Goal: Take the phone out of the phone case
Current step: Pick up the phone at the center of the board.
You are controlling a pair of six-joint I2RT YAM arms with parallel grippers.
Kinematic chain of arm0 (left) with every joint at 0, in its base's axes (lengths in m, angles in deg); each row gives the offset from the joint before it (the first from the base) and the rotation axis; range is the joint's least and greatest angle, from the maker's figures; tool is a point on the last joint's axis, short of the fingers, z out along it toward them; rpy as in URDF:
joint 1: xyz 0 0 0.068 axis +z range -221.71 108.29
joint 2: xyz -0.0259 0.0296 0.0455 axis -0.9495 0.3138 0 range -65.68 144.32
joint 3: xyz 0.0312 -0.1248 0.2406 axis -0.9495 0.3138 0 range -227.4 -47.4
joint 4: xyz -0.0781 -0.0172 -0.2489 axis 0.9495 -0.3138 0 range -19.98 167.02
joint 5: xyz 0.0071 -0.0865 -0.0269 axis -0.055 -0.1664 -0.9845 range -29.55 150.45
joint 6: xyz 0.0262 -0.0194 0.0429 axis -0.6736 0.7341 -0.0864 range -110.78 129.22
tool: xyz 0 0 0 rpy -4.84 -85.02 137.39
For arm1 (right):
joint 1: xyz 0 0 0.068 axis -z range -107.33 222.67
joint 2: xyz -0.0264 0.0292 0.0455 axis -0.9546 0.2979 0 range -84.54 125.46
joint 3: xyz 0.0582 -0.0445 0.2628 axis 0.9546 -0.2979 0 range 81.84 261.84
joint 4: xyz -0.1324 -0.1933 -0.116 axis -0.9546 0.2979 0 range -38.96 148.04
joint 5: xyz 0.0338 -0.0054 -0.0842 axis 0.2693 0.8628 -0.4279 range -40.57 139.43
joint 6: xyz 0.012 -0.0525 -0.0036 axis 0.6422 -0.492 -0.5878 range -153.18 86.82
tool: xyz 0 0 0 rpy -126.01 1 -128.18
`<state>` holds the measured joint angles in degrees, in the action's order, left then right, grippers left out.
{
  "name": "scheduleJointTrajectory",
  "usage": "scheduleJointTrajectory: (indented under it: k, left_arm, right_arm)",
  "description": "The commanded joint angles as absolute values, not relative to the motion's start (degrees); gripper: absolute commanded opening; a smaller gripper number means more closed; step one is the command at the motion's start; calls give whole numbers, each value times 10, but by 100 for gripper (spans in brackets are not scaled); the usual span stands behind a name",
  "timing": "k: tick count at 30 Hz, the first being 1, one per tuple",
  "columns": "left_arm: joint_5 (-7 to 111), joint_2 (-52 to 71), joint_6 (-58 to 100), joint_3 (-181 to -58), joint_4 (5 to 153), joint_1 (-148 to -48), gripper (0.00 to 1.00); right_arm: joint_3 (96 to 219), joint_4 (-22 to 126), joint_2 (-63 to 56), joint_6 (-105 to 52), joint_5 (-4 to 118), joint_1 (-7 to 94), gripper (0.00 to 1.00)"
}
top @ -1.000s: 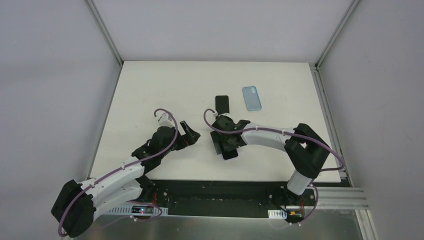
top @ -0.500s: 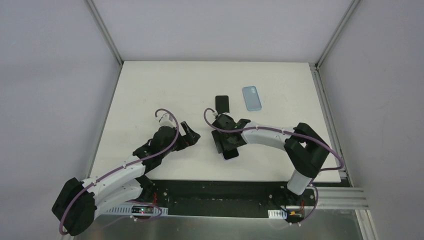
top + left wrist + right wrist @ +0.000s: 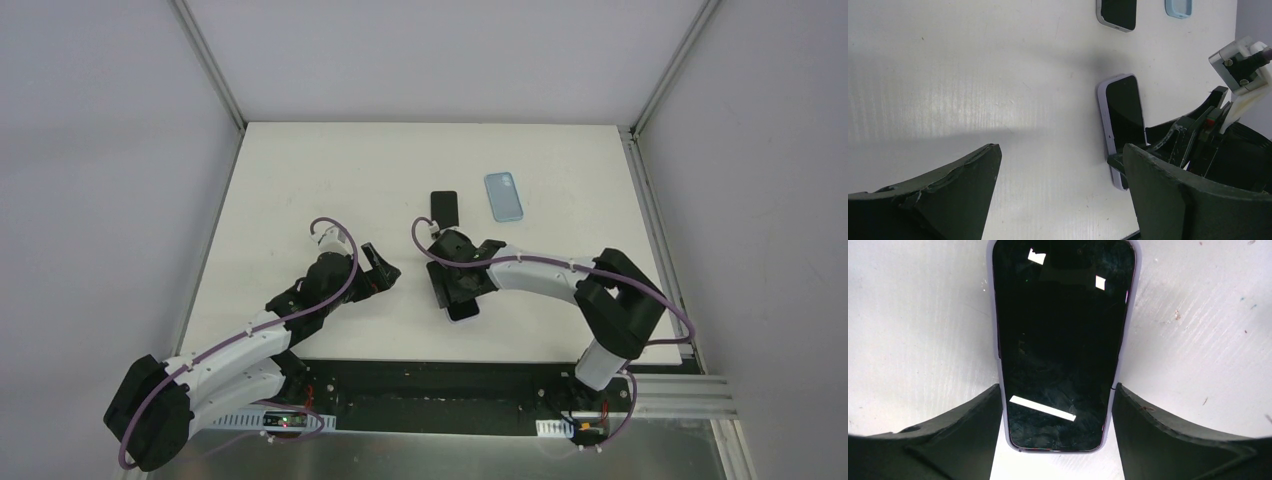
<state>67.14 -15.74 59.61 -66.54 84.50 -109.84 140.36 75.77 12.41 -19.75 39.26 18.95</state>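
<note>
The phone, black screen up in a lavender case, lies flat on the white table. My right gripper straddles its near end, with one finger against each long side of the case. In the top view the right gripper covers most of the phone. The left wrist view shows the phone with the right gripper over its end. My left gripper is open and empty, low over bare table to the left of the phone.
A second black phone and an empty light-blue case lie farther back on the table; both also show in the left wrist view, the phone and the case. The table's front edge is just in front of the cased phone.
My right gripper and the cased phone have shifted slightly to the right. The left arm has barely moved.
</note>
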Motion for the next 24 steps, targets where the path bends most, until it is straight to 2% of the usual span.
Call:
scheduleJointTrajectory:
  k: [1,13,24]
  left_arm:
    - [682,-153,606,-681,851,-1092,95]
    - [709,-134,638,-691,852,-1086,99]
    - [537,-60,594,-765,897,-1083,99]
  right_arm:
    - [1400,770,80,-186,387,189,0]
    - [1377,779,-6,-184,349,172,0]
    - [1299,743,-148,-184,323,137,0]
